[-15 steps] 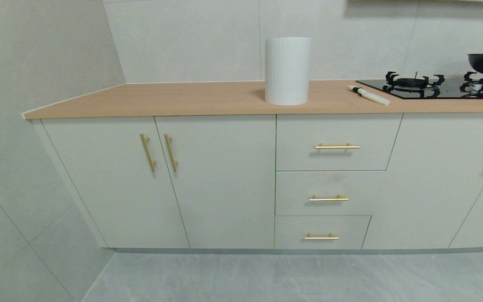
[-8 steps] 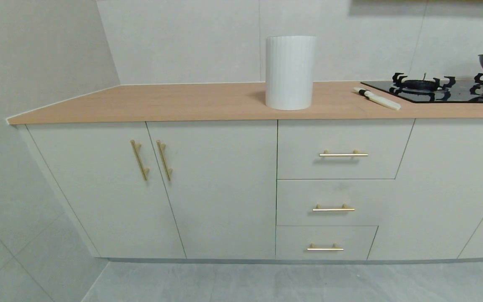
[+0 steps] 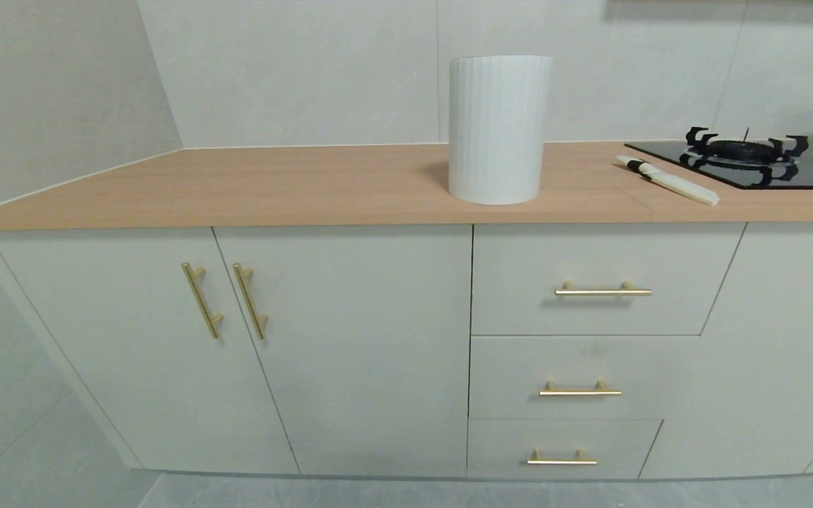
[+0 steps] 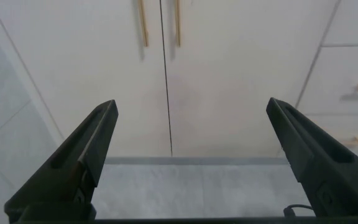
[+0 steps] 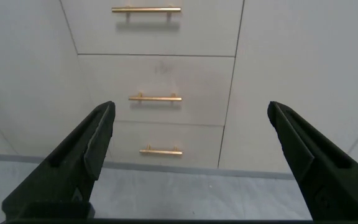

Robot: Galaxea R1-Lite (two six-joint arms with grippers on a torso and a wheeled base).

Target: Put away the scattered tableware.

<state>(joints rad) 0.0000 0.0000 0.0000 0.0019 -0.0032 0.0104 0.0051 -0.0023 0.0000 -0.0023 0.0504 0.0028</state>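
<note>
The knife (image 3: 667,182) lies loose on the table (image 3: 272,187), 3 o'clock from its likely holder (image 3: 496,130). The left end effector (image 4: 191,111) and right end effector (image 5: 190,112) gape empty, ready to grasp.

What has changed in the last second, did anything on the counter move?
Only the camera moved: the whole head view shifted as the robot came closer to the cabinets. Nothing was grasped or released. The white container stays upright on the counter, the white utensil lies beside the stove, and the left gripper and right gripper stay open and empty.

Head view faces the cabinets (image 3: 350,339); wrist views face them lower, nearer
</note>
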